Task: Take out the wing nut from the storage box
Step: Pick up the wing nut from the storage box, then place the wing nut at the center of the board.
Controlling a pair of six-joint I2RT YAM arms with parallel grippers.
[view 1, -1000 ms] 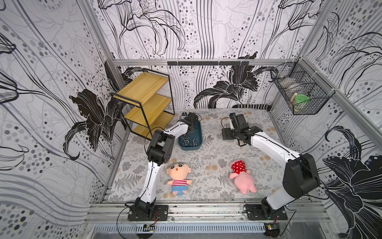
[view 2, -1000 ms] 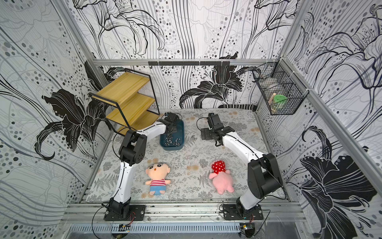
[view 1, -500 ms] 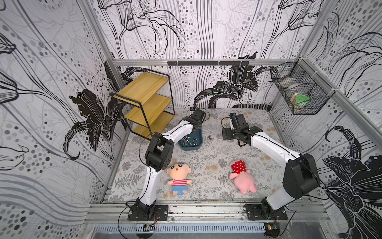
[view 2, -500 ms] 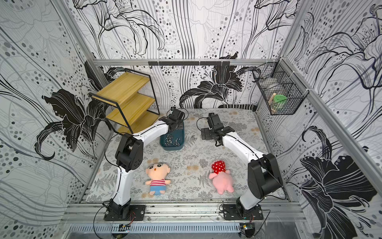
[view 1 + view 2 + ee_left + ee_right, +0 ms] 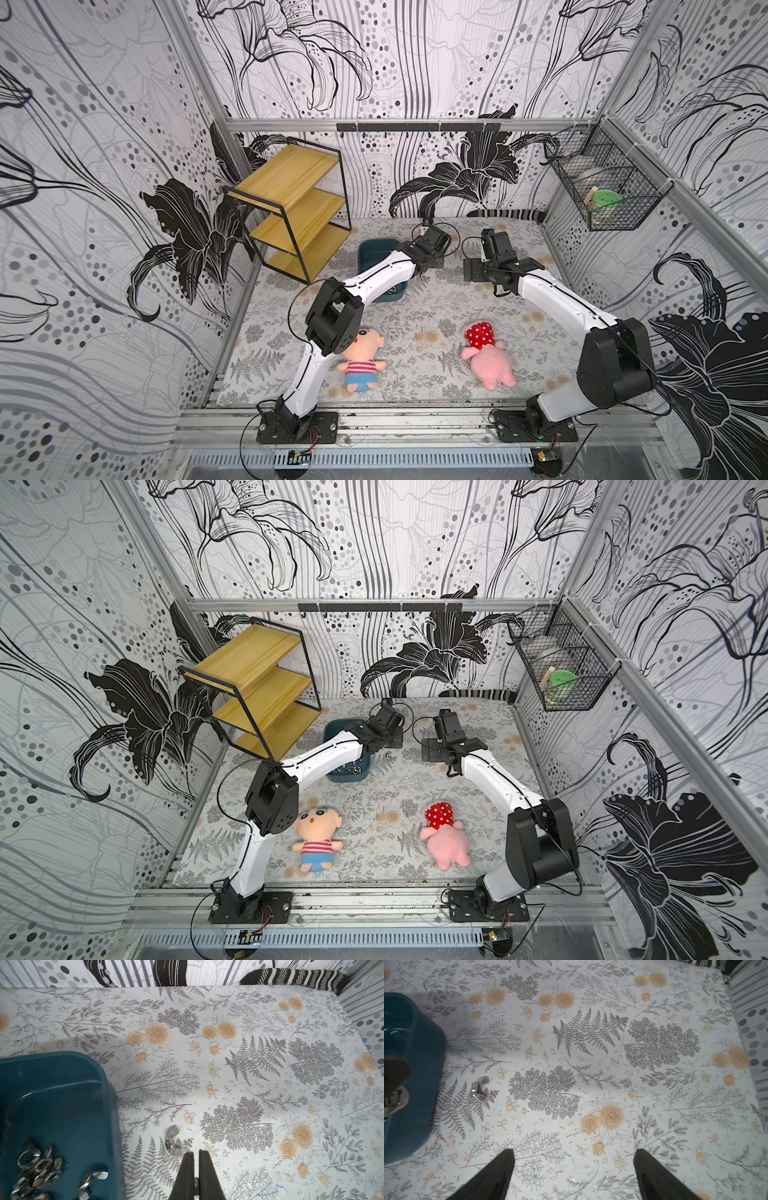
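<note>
Left fingers [image 5: 188,1165] are clenched tight, tips all but meeting, and I can see a wing nut caught between them. The left gripper [image 5: 196,1153] hangs low over the flowered counter [image 5: 259,1093], just outside the long wall of the storage box [image 5: 113,1118]. One wing nut [image 5: 172,1142] lies out on the counter, just beside those fingertips and near the box's outer wall without touching it. Inside the teal box, a heap of wing nuts [image 5: 39,1167] sits bunched toward one end, and the rest of the floor that shows is bare. From above, the left arm reaches across the box and hides much of it. The right gripper [image 5: 574,1153] hovers over bare counter on the nut's far side from the box, its fingers [image 5: 496,1169] spread wide and holding nothing. Near the front edge lie a boy doll [image 5: 361,365] in a striped shirt and a pink doll [image 5: 488,361] with a red spotted cap, well apart from each other. A yellow shelf [image 5: 291,208] stands at the back left, and a black wire basket [image 5: 602,187] hangs on the right wall.
</note>
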